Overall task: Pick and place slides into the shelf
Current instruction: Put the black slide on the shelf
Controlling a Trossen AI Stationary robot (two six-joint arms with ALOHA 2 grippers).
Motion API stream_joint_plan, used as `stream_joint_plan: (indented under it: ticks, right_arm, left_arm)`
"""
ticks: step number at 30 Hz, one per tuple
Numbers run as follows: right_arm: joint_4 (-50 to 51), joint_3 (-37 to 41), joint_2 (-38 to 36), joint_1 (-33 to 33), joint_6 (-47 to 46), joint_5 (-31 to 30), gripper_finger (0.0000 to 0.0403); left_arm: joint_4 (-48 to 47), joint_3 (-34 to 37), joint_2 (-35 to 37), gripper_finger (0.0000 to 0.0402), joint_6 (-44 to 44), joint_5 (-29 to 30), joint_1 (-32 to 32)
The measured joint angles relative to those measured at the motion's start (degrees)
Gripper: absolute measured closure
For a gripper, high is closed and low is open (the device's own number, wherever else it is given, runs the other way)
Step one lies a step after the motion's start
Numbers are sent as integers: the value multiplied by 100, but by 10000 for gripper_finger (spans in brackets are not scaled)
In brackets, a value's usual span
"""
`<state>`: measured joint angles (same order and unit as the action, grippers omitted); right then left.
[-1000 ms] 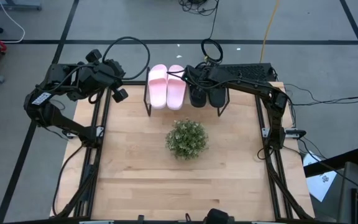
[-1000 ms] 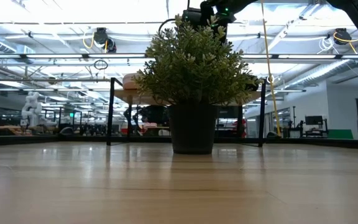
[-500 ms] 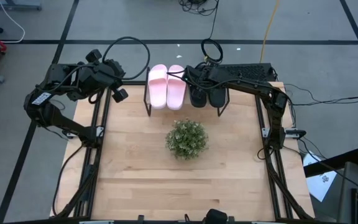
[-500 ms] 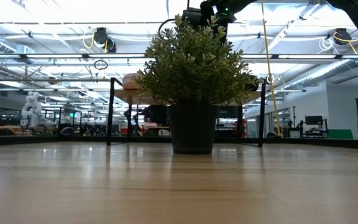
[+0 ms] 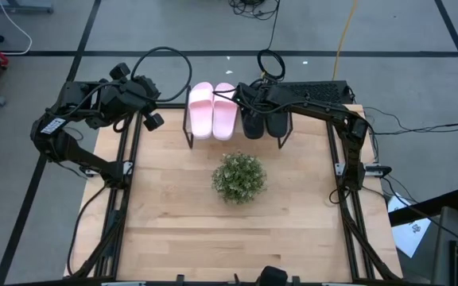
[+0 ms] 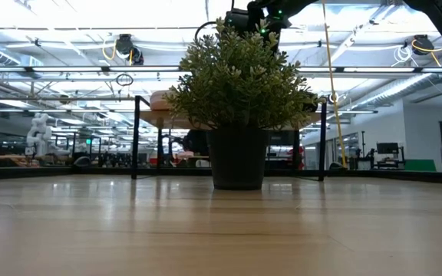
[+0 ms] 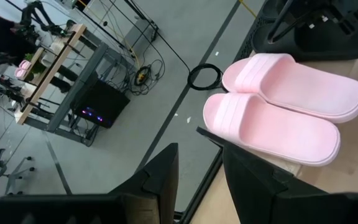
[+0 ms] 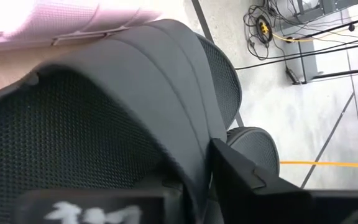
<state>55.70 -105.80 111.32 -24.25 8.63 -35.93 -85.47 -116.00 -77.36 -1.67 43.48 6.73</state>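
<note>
The shelf (image 5: 188,133) stands at the table's far edge. Two pink slides (image 5: 213,110) lie side by side on its top, soles down. Two black slides (image 5: 264,122) lie to their right. My right gripper (image 5: 242,98) reaches in from the right and sits on the black slide nearer the pink ones (image 8: 104,118). My left gripper (image 5: 151,113) hangs open in the air left of the shelf with nothing in it. Its wrist view looks down on the pink slides (image 7: 278,118). In the low view the plant hides most of the shelf (image 6: 156,100). My right gripper has the edge of the black slide's broad strap (image 8: 188,168) between its two fingers, one finger (image 8: 247,180) on either side. It comes slanting down from the table's right. The slide rests on the shelf top beside the pink pair.
A potted green plant (image 5: 238,176) stands in the middle of the table, in front of the shelf. Bare wooden tabletop (image 5: 213,238) lies nearer than the plant. Cables and a coiled cord (image 5: 270,62) lie on the floor behind the shelf.
</note>
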Motion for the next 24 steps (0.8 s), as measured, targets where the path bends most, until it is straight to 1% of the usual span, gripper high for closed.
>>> stream_joint_plan:
  ticks: [6, 12, 24]
  right_arm:
    - [-57, 2, 5, 0, -1, 20, 314]
    - [-147, 7, 14, -7, 8, 27, 287]
    - [-409, 7, 14, -9, 128, 33, 283]
  left_arm:
    - [0, 0, 0, 268, 0, -2, 0]
    - [0, 1, 0, 268, 0, -2, 0]
    - [0, 0, 0, 268, 0, -2, 0]
